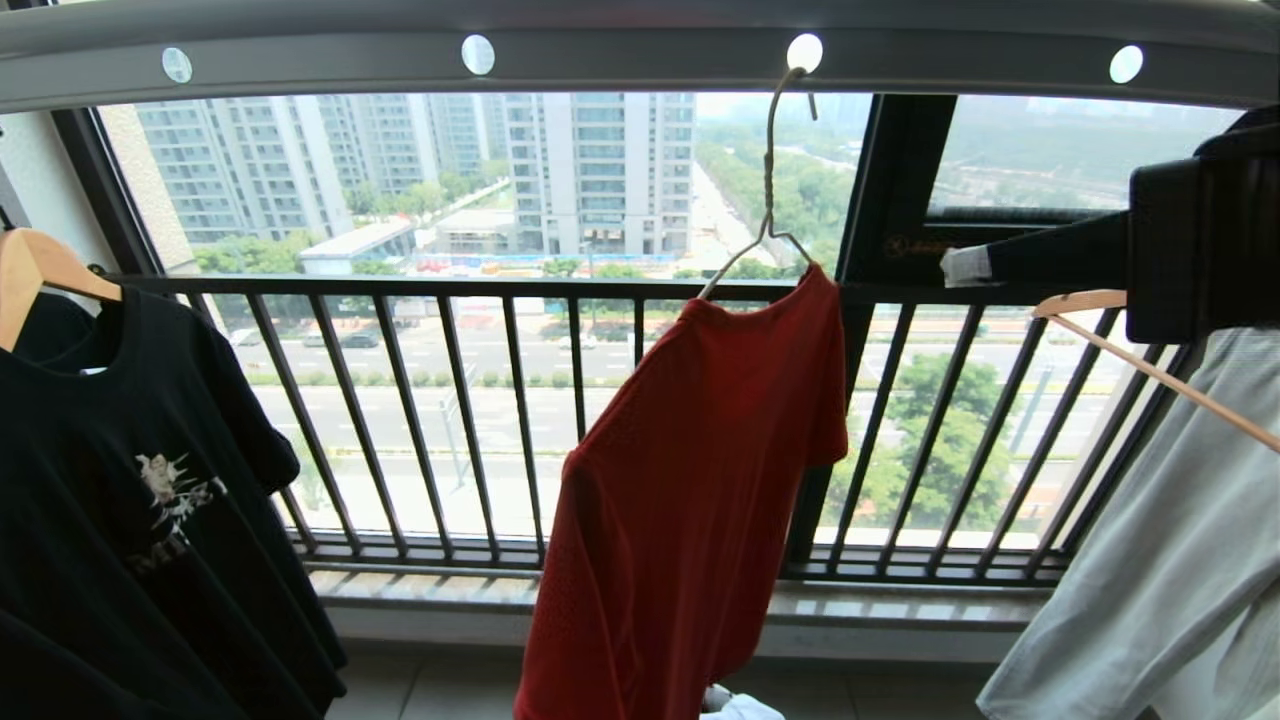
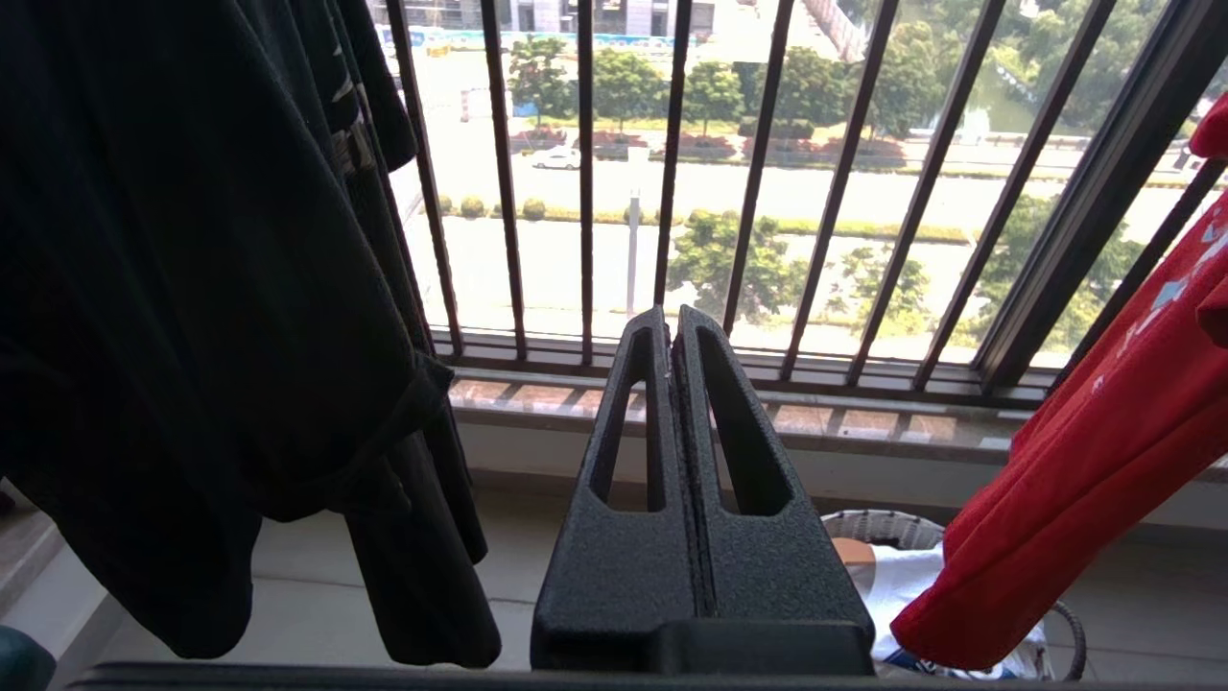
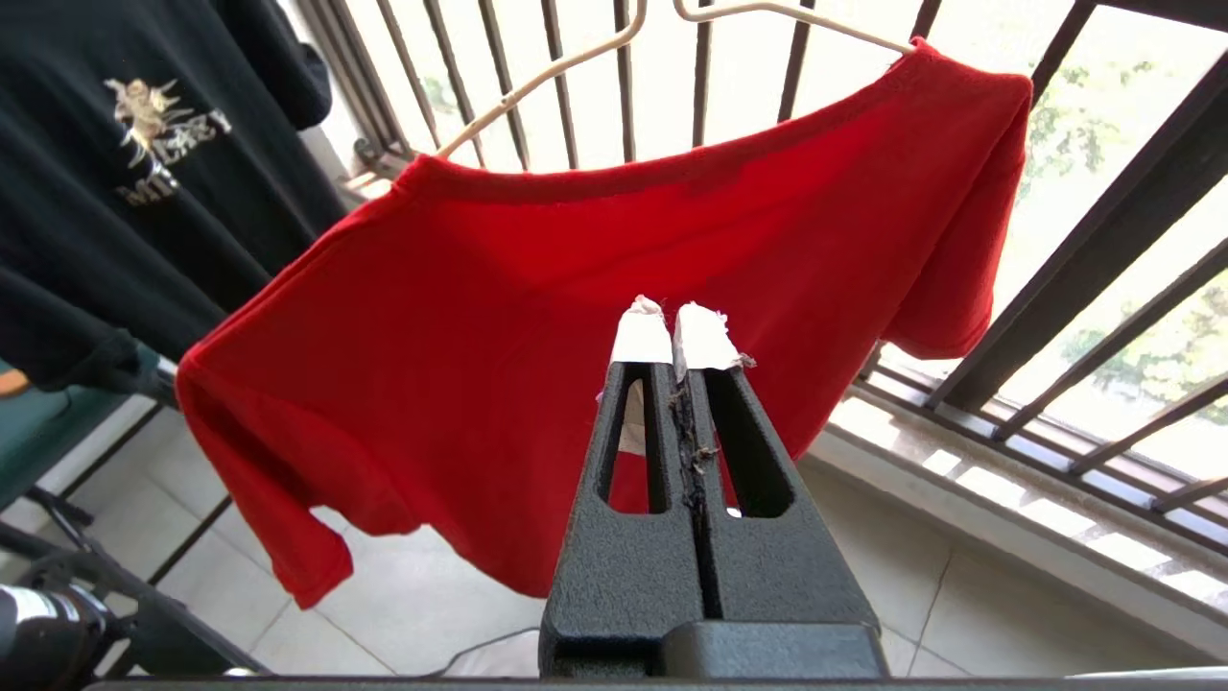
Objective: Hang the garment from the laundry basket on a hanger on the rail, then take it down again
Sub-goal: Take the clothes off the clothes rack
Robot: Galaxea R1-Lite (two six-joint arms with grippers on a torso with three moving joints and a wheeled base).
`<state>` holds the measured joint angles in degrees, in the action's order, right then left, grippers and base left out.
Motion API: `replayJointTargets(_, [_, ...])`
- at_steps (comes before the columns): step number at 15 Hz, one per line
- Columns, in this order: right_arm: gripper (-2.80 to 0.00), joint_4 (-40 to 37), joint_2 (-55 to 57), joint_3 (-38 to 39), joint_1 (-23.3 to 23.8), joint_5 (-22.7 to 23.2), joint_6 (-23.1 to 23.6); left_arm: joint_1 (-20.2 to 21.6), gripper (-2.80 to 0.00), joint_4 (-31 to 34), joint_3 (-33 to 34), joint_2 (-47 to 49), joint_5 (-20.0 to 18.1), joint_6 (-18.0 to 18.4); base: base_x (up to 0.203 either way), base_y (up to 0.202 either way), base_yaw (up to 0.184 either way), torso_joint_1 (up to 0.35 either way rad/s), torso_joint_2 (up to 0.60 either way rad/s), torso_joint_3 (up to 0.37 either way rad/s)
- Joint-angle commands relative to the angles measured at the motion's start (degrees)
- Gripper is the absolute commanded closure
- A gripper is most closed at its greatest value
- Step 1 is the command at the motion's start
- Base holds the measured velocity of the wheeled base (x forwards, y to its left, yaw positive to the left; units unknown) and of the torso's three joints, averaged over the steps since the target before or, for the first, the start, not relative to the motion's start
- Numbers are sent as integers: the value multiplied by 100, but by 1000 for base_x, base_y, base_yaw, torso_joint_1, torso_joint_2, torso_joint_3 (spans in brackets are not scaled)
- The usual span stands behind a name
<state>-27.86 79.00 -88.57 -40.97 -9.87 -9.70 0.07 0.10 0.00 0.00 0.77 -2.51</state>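
Note:
The red garment (image 1: 690, 480) hangs on the thin white wire hanger (image 1: 768, 180), whose hook sits in a hole of the grey rail (image 1: 640, 55). The hanger tilts, so the garment's left shoulder hangs lower. My right gripper (image 1: 962, 266) reaches in from the right at collar height, a short way from the garment, shut and empty. In the right wrist view its white-taped fingertips (image 3: 673, 331) are pressed together in front of the garment (image 3: 576, 288) and below the hanger (image 3: 537, 82). My left gripper (image 2: 672, 326) is shut on nothing, low down, with the laundry basket (image 2: 878, 528) beyond it under the garment's hem (image 2: 1094, 461).
A black T-shirt (image 1: 130, 480) hangs on a wooden hanger (image 1: 40, 265) at the left. A pale garment (image 1: 1170, 560) on another wooden hanger (image 1: 1150, 370) hangs at the right. The black balcony railing (image 1: 520, 400) runs behind everything. White cloth (image 2: 892, 585) lies in the basket.

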Motion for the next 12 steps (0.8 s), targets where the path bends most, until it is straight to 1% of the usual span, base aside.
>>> replayJointTargets(1, [0,11,584,-391,-338,-608,-462,1,0,-1,0,3,2,-4,0,0,0,0,0,0])
replayJointTargets(4, [0,11,1156,-1030,-578,-1329,-1006,1,0,-1,0,7,2,-4,0,0,0,0,0,0])
replayJointTargets(5, [0,10,1340,-1240,-655,-1640,-1112,1,0,-1,0,0,2,-4,0,0,0,0,0,0])
replayJointTargets(7, [0,14,1693,-1657,-888,-2351,-1177,-7,0,-1,0,9,2,-4,0,0,0,0,0,0])
replayJointTargets(8, [-280,51,1785,-1698,-950,-2550,-1190,1,0,-1,0,9,2,-4,0,0,0,0,0,0])
replayJointTargets(10, [-280,233,1952,-1707,-950,-2960,-1154,1,0,-1,0,0,2,-4,0,0,0,0,0,0])
replayJointTargets(11, [-280,318,2031,-1711,-948,-3154,-1035,1,0,-1,0,9,2,-4,0,0,0,0,0,0])
replayJointTargets(12, [-280,427,2095,-1707,-948,-3222,-914,1,0,-1,0,0,2,-4,0,0,0,0,0,0])
